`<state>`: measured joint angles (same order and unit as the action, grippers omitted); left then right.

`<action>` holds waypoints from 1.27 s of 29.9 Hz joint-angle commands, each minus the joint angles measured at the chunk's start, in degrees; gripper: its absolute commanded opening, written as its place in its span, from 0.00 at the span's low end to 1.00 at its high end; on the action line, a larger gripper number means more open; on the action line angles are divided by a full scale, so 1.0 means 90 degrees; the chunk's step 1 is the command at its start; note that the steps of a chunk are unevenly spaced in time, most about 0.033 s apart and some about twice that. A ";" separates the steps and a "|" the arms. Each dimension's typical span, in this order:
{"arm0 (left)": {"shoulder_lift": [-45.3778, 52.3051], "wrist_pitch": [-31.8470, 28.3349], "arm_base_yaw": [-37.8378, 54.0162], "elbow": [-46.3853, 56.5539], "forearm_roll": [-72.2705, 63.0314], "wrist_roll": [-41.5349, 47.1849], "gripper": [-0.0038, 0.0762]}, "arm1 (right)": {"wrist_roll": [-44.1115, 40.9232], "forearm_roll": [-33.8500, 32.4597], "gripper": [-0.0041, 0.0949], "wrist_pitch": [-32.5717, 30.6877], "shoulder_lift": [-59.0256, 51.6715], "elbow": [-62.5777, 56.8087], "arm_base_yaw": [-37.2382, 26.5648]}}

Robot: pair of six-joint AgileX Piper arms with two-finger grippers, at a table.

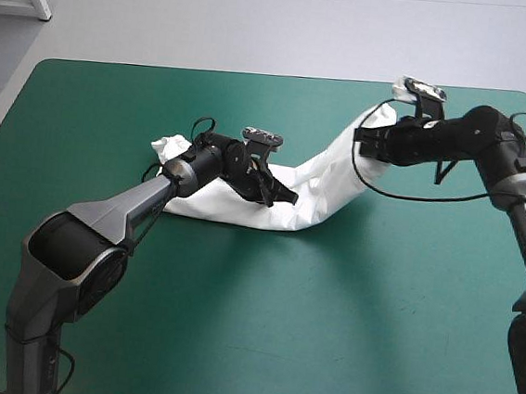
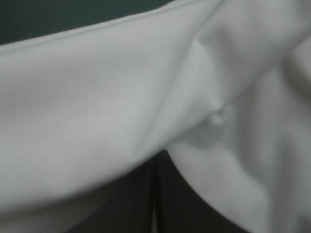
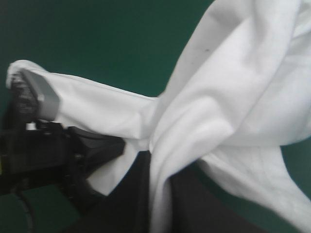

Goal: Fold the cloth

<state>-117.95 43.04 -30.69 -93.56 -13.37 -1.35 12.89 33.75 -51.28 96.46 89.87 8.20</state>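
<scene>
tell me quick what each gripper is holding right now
Left gripper: shut on the T-shirt.
Right gripper: shut on the T-shirt.

T-shirt (image 1: 325, 180) (image 2: 97, 97) (image 3: 233, 97): white, plain, drawn out into one long twisted band, neither spread nor folded, running from the middle of the teal-green cover (image 1: 258, 346) toward its far right corner. Left portion lies bunched on the cover, with a small crumpled peak at the left tip and a flatter lobe along the near side; right portion narrows and climbs off the surface, highest at its far-right end. Seen close, the fabric is smooth, in soft rolling folds, with layers crossing over one another where the band twists.
</scene>
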 commanded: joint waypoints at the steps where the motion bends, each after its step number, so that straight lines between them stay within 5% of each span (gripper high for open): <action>1: 0.0181 0.0378 -0.0038 -0.0073 -0.0088 0.0011 0.04 | -0.0268 0.0144 0.03 0.0216 -0.0369 0.0662 0.0512; 13: 0.0253 0.0733 -0.0013 -0.0135 0.0113 0.0011 0.04 | -0.0857 -0.0432 0.03 0.0488 -0.0246 0.1078 0.1390; 21: 0.1376 0.1715 0.0223 -0.0593 0.0780 -0.0039 0.04 | -0.0737 -0.0434 0.03 0.0345 -0.0180 0.1153 0.1390; 27: 0.2551 0.3054 0.0223 -0.0539 0.1714 -0.0035 0.04 | -0.0592 -0.0328 0.03 0.0183 -0.0168 0.1375 0.1390; 38: 0.5130 0.3418 0.0223 0.2169 0.2665 0.0550 0.04 | -0.0098 0.0409 0.03 0.0480 0.0392 0.1931 0.2116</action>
<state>-78.79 70.91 -28.55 -78.72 9.72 1.25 10.74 33.55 -50.51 99.67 102.39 24.28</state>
